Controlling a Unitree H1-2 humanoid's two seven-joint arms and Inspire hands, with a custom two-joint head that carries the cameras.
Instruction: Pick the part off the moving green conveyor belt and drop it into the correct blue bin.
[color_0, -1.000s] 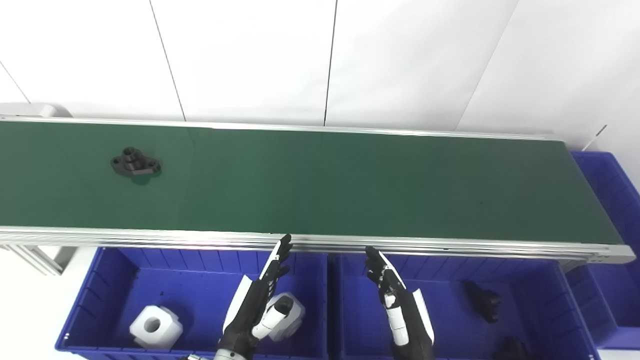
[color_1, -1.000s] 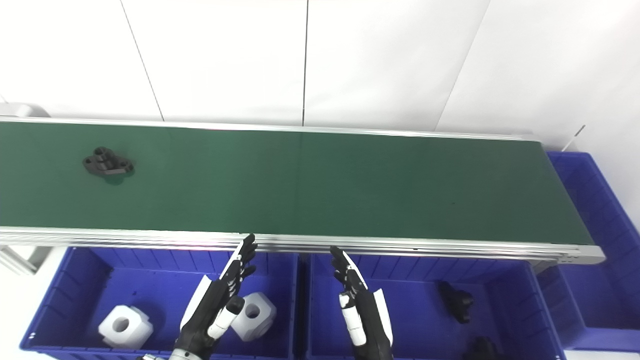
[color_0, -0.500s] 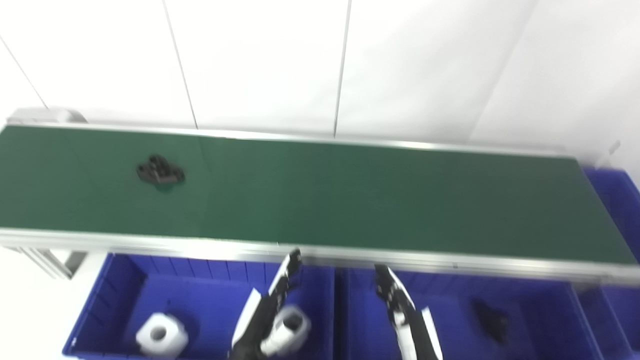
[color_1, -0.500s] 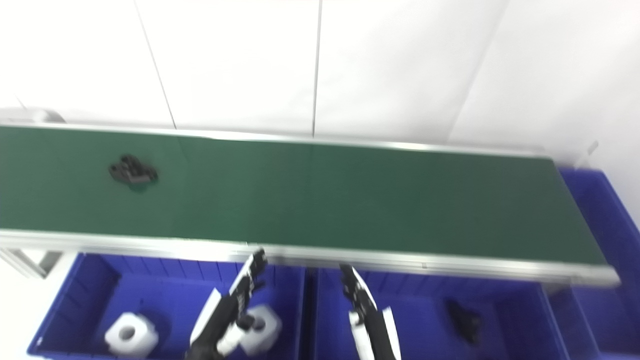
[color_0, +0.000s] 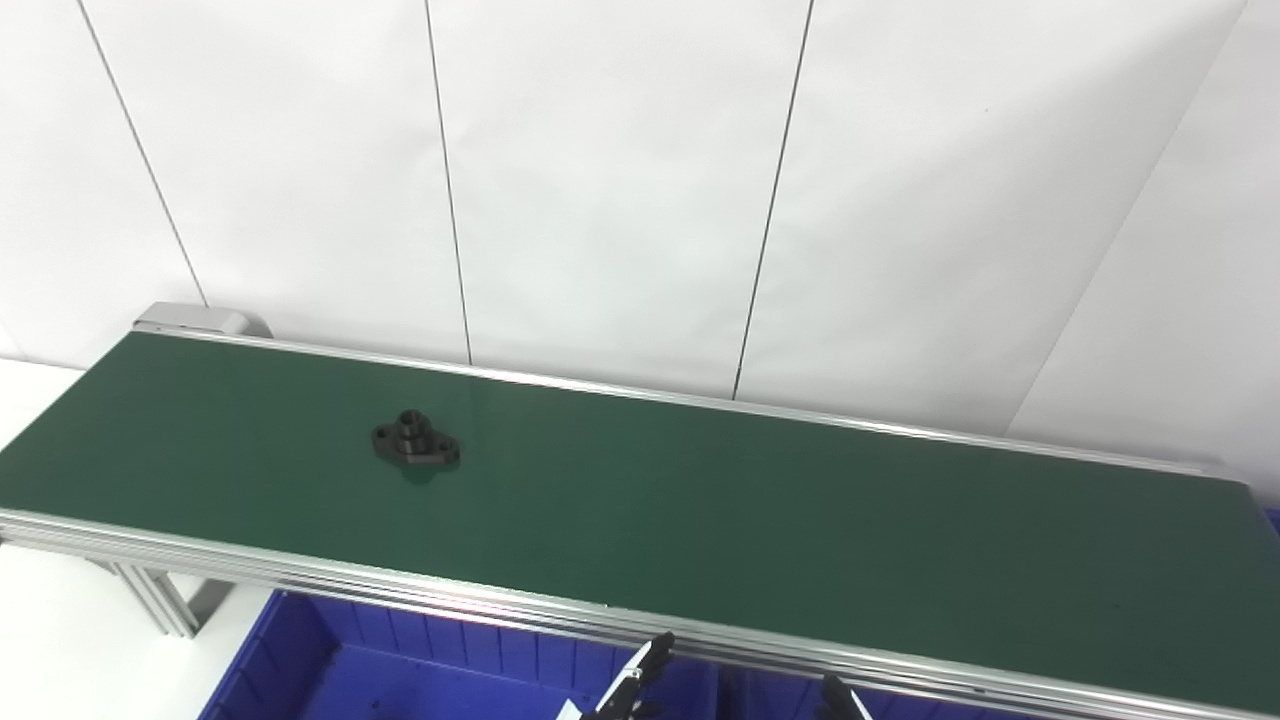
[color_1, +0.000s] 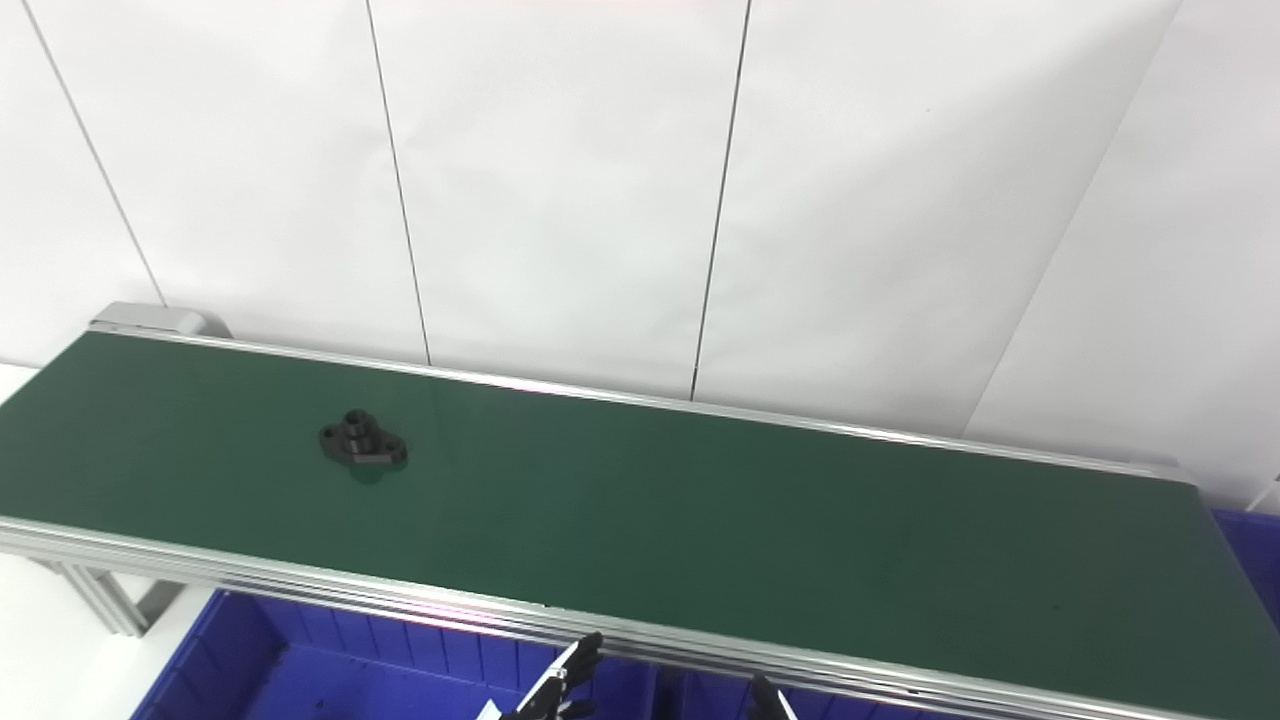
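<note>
A green conveyor belt (color_0: 700, 520) runs across the frame from the middle left down toward the lower right, framed by silver aluminium rails (color_0: 400, 590), with white wall panels (color_0: 600, 180) filling the upper half of the picture. On the belt, in the left-centre of the frame, lies a single black part (color_0: 416, 443): a flat flange with a short round boss standing up from its middle and a hole at each end. It rests flat on the green surface, nearer the far rail than the near one, well apart from both hands.

Below the near rail, at the lower left of the frame, the ribbed back wall of a blue bin (color_0: 420, 650) shows; its contents are out of view. A sliver of another blue bin (color_1: 1250, 545) appears at the right edge, past the belt's end.

Only the fingertips of the two hands reach into the picture at the bottom edge. The left hand (color_0: 630, 690) shows black and white fingers pointing up toward the near rail, just below it; they look extended and hold nothing visible, though most of the hand is cut off. The right hand (color_0: 838, 700) shows just a dark tip, and I cannot tell whether it is spread or closed
</note>
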